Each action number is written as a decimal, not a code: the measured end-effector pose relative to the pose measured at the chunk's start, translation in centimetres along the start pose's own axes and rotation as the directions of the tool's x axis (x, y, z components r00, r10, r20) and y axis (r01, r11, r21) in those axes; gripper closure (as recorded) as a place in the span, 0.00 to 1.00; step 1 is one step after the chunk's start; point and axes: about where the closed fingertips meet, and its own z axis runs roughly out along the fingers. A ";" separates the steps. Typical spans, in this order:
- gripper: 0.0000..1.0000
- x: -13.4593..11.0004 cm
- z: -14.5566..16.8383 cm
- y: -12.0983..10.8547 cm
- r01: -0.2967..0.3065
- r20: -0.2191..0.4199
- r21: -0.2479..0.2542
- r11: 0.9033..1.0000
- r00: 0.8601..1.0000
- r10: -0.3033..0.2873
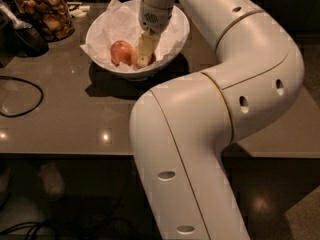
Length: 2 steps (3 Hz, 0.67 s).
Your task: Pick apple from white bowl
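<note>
The white bowl (181, 26), lined with crumpled white paper, stands at the back of the grey table. A pinkish-red apple (121, 51) lies in its left half. Just right of it a dull orange-tan apple (134, 59) shows as a small patch, mostly hidden by my gripper. My gripper (144, 54) reaches straight down into the bowl from the arm's white wrist (154, 14), its tip at the tan apple, close beside the pink one. Whether it holds the apple is hidden.
A glass jar of brown snacks (46, 11) stands at the back left, with a dark object (24, 38) in front of it. A black cable (22, 98) loops on the table's left. My arm's bulky white links (240, 109) fill the right and the foreground.
</note>
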 end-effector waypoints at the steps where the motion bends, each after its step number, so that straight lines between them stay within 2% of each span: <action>1: 1.00 -0.1 -0.5 0.0 -0.005 0.007 0.006 1.000 1.000 0.005; 2: 1.00 -0.2 -0.8 -0.2 -0.007 0.016 0.007 1.000 1.000 0.006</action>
